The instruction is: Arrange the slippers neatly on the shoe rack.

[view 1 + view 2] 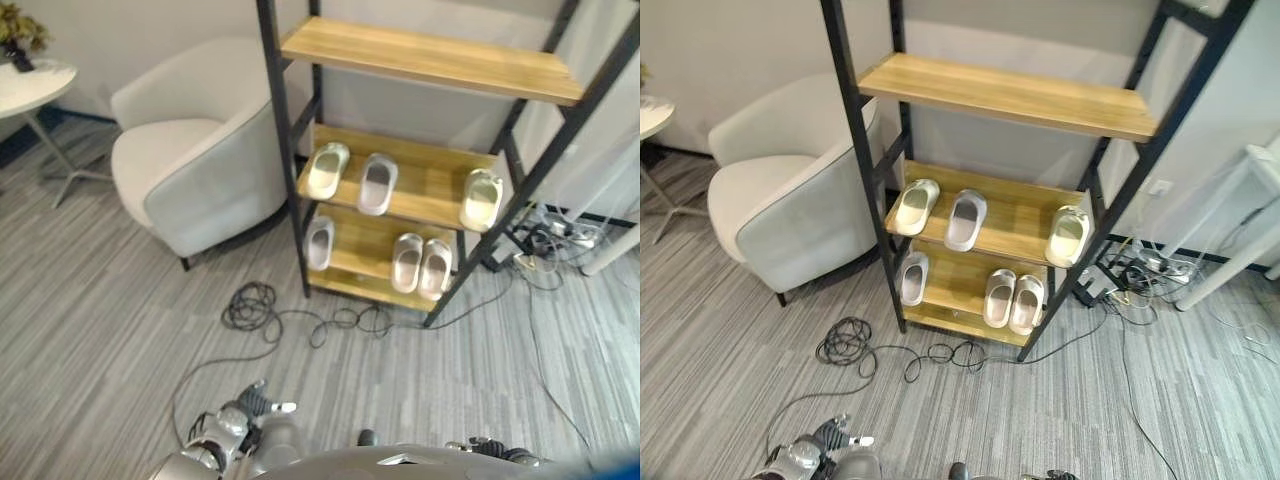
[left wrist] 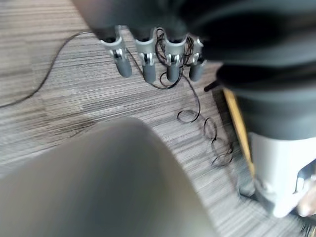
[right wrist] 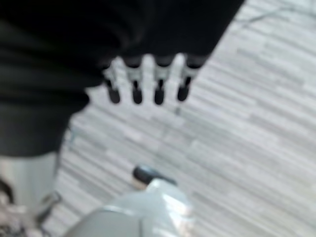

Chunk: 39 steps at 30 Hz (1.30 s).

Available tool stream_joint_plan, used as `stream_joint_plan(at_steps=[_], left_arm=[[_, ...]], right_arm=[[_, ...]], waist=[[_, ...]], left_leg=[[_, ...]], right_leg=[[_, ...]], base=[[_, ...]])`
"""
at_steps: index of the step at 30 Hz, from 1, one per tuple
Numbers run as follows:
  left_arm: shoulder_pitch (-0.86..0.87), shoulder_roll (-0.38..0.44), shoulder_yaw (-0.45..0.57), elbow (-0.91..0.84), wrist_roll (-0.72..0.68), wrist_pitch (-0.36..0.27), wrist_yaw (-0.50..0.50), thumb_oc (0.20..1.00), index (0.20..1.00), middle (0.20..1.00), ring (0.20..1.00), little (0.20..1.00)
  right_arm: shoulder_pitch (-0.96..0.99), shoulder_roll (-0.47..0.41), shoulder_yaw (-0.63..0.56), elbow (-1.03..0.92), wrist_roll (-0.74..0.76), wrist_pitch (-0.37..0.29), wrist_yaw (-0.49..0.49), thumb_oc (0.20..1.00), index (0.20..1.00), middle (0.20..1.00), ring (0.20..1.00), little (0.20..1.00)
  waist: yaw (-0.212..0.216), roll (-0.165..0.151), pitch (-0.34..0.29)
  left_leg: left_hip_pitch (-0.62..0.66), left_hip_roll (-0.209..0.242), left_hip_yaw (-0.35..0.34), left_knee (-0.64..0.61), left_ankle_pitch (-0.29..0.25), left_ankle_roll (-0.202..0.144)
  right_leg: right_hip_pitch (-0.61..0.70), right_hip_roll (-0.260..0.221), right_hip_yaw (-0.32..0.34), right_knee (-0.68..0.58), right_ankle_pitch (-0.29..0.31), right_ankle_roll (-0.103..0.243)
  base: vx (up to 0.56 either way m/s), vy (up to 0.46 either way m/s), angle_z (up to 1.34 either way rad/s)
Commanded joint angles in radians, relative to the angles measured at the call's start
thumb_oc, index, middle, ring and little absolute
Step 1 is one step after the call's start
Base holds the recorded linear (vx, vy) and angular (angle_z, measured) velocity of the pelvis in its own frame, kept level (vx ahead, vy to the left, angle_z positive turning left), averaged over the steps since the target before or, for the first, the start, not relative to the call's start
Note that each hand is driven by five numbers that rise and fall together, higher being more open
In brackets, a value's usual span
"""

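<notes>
The shoe rack has a black frame and wooden shelves and stands ahead of me. On its middle shelf lie a cream slipper, a grey slipper and, apart at the right end, another cream slipper. The lowest shelf holds one grey slipper on the left and a pale pair side by side on the right. My left hand hangs low over the carpet, far short of the rack, fingers straight and empty. My right hand also hangs over the carpet, fingers relaxed, holding nothing.
A pale armchair stands close to the rack's left side. A round white table is at the far left. A power strip with tangled cables lies on the floor right of the rack. The top shelf is bare wood.
</notes>
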Motion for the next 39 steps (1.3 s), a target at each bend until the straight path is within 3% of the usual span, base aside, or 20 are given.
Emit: stream_joint_plan(at_steps=[1,5,8,13,20,22,23,25,27,28,31,32,36,39], left_arm=[[0.006,-0.016,-0.042,0.021,-0.017,0.002,0.017,1.000,1.000,1.000,1.000,1.000],[0.029,-0.019,-0.024,0.073,-0.008,0.013,0.007,1.000,1.000,1.000,1.000,1.000],[0.042,-0.012,-0.019,0.095,0.014,0.022,0.001,1.000,1.000,1.000,1.000,1.000],[0.057,0.003,-0.007,0.105,0.036,0.025,-0.017,1.000,1.000,1.000,1.000,1.000],[0.014,0.021,-0.006,0.037,0.005,0.005,-0.004,1.000,1.000,1.000,1.000,1.000],[-0.002,0.022,-0.018,0.031,0.015,0.004,-0.005,1.000,1.000,1.000,1.000,1.000],[-0.002,0.021,-0.018,0.031,0.015,0.004,-0.005,1.000,1.000,1.000,1.000,1.000],[-0.003,0.020,-0.037,0.027,0.029,0.006,-0.008,1.000,1.000,1.000,1.000,1.000],[-0.006,0.022,-0.046,0.040,0.050,0.008,-0.004,1.000,1.000,1.000,1.000,1.000],[-0.006,0.022,-0.046,0.040,0.050,0.008,-0.004,1.000,1.000,1.000,1.000,1.000],[-0.005,0.023,-0.043,0.056,0.058,0.010,-0.004,1.000,1.000,1.000,1.000,1.000],[-0.011,0.015,-0.048,0.061,0.057,0.006,-0.008,1.000,1.000,1.000,1.000,1.000],[-0.017,0.010,-0.058,0.059,0.062,-0.001,-0.011,1.000,1.000,1.000,1.000,1.000],[-0.011,0.004,-0.056,0.052,0.062,-0.004,-0.012,1.000,1.000,1.000,1.000,1.000]], right_arm=[[-0.028,-0.028,0.008,-0.021,0.029,-0.023,-0.017,1.000,1.000,1.000,1.000,1.000],[-0.025,-0.012,0.023,-0.018,-0.002,-0.025,-0.019,1.000,1.000,1.000,1.000,1.000],[-0.021,-0.010,0.025,-0.023,-0.017,-0.024,-0.020,1.000,1.000,1.000,1.000,1.000],[-0.007,0.019,0.033,-0.028,-0.040,-0.019,-0.008,1.000,1.000,1.000,1.000,1.000],[0.000,0.033,0.030,-0.026,-0.041,-0.015,-0.003,1.000,1.000,1.000,1.000,1.000],[-0.014,0.032,0.025,-0.028,-0.042,-0.015,-0.001,1.000,1.000,1.000,1.000,1.000],[-0.014,0.032,0.025,-0.028,-0.042,-0.015,-0.001,1.000,1.000,1.000,1.000,1.000],[-0.028,0.021,0.021,-0.037,-0.043,-0.016,-0.004,1.000,1.000,1.000,1.000,1.000],[-0.036,0.012,0.012,-0.053,-0.039,-0.021,-0.012,1.000,1.000,1.000,1.000,1.000],[-0.036,0.012,0.012,-0.053,-0.039,-0.021,-0.012,1.000,1.000,1.000,1.000,1.000],[-0.027,0.016,0.017,-0.047,-0.047,-0.019,-0.012,1.000,1.000,1.000,1.000,1.000],[-0.024,0.015,0.020,-0.042,-0.053,-0.017,-0.009,1.000,1.000,1.000,1.000,1.000],[-0.015,0.010,0.026,-0.038,-0.066,-0.012,-0.003,1.000,1.000,1.000,1.000,1.000],[-0.012,0.006,0.036,-0.040,-0.084,-0.015,-0.009,1.000,1.000,1.000,1.000,1.000]], waist=[[0.050,0.049,0.017],[0.068,0.058,-0.004],[0.066,0.050,-0.019],[0.074,0.006,-0.071],[0.081,-0.009,-0.091],[0.071,-0.003,-0.082],[0.071,-0.003,-0.082],[0.037,0.017,-0.051],[0.010,0.054,-0.024],[0.009,0.053,-0.022],[-0.012,0.062,-0.007],[-0.032,0.060,0.002],[-0.052,0.051,0.008],[-0.038,0.038,-0.009]], left_leg=[[-0.013,-0.041,-0.037,-0.232,0.181,0.037],[0.004,-0.055,-0.096,-0.307,0.205,0.040],[0.000,-0.064,-0.087,-0.280,0.202,0.043],[0.020,-0.105,-0.054,-0.227,0.111,0.077],[0.020,-0.139,-0.037,-0.231,0.059,0.111],[0.047,-0.160,-0.038,-0.241,0.040,0.136],[0.047,-0.161,-0.038,-0.241,0.040,0.137],[0.079,-0.170,-0.044,-0.248,0.032,0.156],[0.135,-0.163,-0.046,-0.266,0.016,0.169],[0.137,-0.165,-0.047,-0.266,0.014,0.169],[0.188,-0.176,-0.075,-0.272,-0.016,0.168],[0.207,-0.188,-0.096,-0.261,-0.037,0.162],[0.236,-0.204,-0.126,-0.252,-0.065,0.152],[0.240,-0.210,-0.131,-0.251,-0.075,0.147]], right_leg=[[-0.003,0.019,0.058,0.171,-0.124,0.145],[0.053,0.030,0.090,0.170,-0.169,0.147],[0.063,0.013,0.088,0.172,-0.178,0.154],[0.085,-0.059,0.113,0.162,-0.158,0.201],[0.039,-0.104,0.113,0.171,-0.113,0.250],[-0.034,-0.111,0.112,0.313,-0.044,0.287],[-0.035,-0.111,0.113,0.314,-0.045,0.287],[-0.106,-0.103,0.132,0.456,0.049,0.304],[-0.200,-0.099,0.101,0.558,0.063,0.292],[-0.199,-0.100,0.100,0.561,0.060,0.292],[-0.248,-0.126,0.054,0.458,0.017,0.257],[-0.272,-0.146,0.057,0.351,0.026,0.260],[-0.261,-0.156,0.090,0.221,0.041,0.272],[-0.219,-0.162,0.093,0.181,0.050,0.273]], base=[[0.28,0.056,-0.14],[0.22,0.092,-0.22],[0.26,0.165,-0.53],[0.25,0.207,-0.13],[0.11,0.157,-0.07],[0.11,0.179,-0.07],[0.05,0.145,0.00],[0.03,0.197,0.08],[0.12,0.213,0.09],[0.20,0.133,0.02],[0.24,0.007,0.12],[0.23,-0.034,0.21],[0.17,-0.056,0.50],[0.06,-0.057,0.32]])
